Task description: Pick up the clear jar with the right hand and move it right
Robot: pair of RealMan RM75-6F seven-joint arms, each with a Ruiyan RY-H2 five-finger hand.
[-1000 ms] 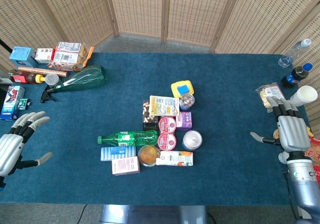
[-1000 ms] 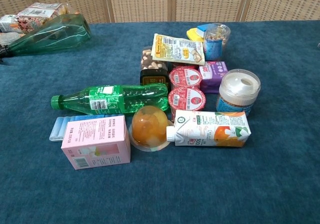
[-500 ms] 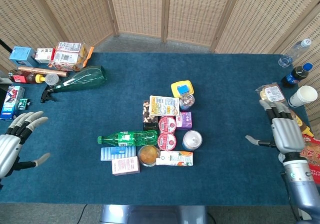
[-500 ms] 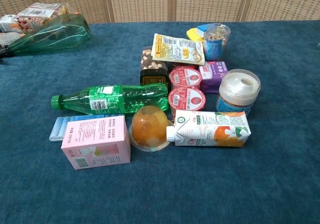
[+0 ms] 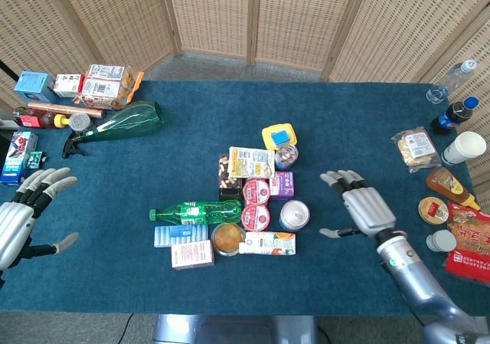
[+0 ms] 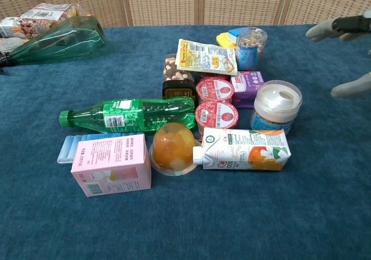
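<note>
a blue cloth table (image 5: pixel 153 283) stands before woven screens (image 5: pixel 214 14), seen from above and from chest height. a tight cluster of groceries sits at the table's middle. the clear jar (image 5: pixel 295 214) stands upright on the cluster's right side, touching a juice carton (image 5: pixel 268 243) lying toward the front edge, with red cups (image 5: pixel 256 204) just beside it on the left. the right hand (image 5: pixel 360 206) hovers near the jar's right, apart from it, palm down, fingers spread and holding nothing, likely lined up to reach in from the open side where nothing blocks it. the left hand (image 5: pixel 21 217) waits at the left edge, well apart from the cluster, fingers spread and empty, probably parked out of the way. a green bottle (image 5: pixel 195 211) lies on the cluster's left. the jar is not yet gripped.
</note>
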